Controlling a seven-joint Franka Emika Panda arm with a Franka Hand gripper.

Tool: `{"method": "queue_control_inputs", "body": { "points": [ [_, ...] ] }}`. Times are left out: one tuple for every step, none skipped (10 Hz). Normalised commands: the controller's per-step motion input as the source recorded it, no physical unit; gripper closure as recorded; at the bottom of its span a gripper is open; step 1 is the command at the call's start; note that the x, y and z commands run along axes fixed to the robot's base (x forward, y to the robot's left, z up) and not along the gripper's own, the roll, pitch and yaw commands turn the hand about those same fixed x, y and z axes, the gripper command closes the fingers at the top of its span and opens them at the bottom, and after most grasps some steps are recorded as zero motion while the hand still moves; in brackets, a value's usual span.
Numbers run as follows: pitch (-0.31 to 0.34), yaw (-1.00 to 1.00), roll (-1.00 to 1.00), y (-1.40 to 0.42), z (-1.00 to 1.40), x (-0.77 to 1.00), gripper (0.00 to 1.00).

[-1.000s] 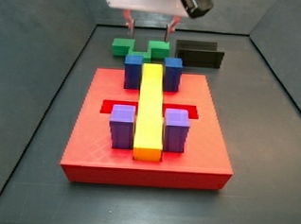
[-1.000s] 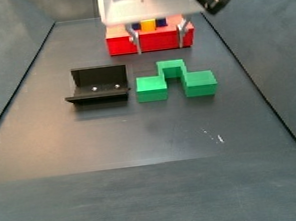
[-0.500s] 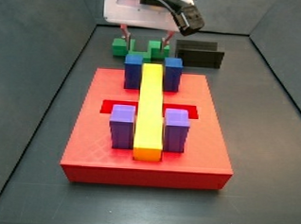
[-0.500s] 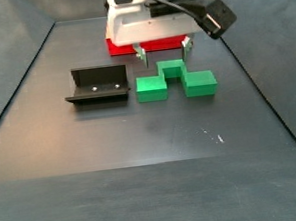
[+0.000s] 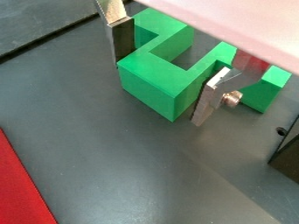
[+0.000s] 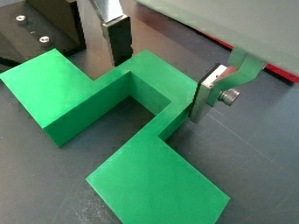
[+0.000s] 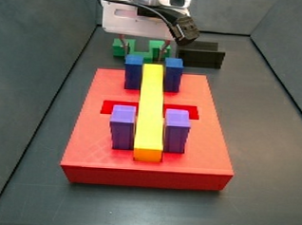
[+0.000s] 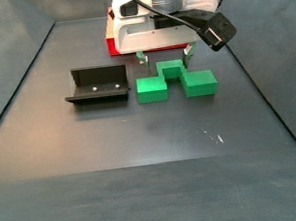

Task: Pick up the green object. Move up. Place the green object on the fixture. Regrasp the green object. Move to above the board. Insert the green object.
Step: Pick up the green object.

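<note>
We see the green object [image 8: 177, 81] lying flat on the dark floor, just beside the fixture [image 8: 96, 86]. The gripper [image 8: 165, 53] hangs low over the middle of the piece, with its body in front of the red board in that side view.

In both wrist views the two fingers straddle the narrow middle bridge of the green object [image 6: 117, 114]: one finger [image 6: 114, 33] stands on one side of the bridge, the other finger [image 6: 214, 89] on the opposite side. The jaws are spread wider than the bridge. We cannot tell for certain whether either pad touches the plastic, but the fingers look loose around it, not clamped.

In a wrist view the green object [image 5: 170, 68] shows its two square ends to either side of the fingers, with the gripper [image 5: 163, 63] centred over the notch. The piece rests on the floor, not lifted.

On the board we see blue blocks [image 7: 155, 73], purple blocks [image 7: 179, 130] and a long yellow bar [image 7: 151, 114].
</note>
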Motion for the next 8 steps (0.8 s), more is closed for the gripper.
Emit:
{"method": "queue_control_inputs", "body": {
  "points": [
    [0.000,0.00,0.02,0.00,0.00,0.00,0.00],
    [0.000,0.00,0.00,0.00,0.00,0.00,0.00],
    [0.000,0.00,0.00,0.00,0.00,0.00,1.00],
    [0.000,0.00,0.00,0.00,0.00,0.00,1.00],
    [0.000,0.00,0.00,0.00,0.00,0.00,1.00],
    [0.000,0.00,0.00,0.00,0.00,0.00,1.00],
    [0.000,0.00,0.00,0.00,0.00,0.00,1.00],
    [0.000,0.00,0.00,0.00,0.00,0.00,1.00]
  ]
}}
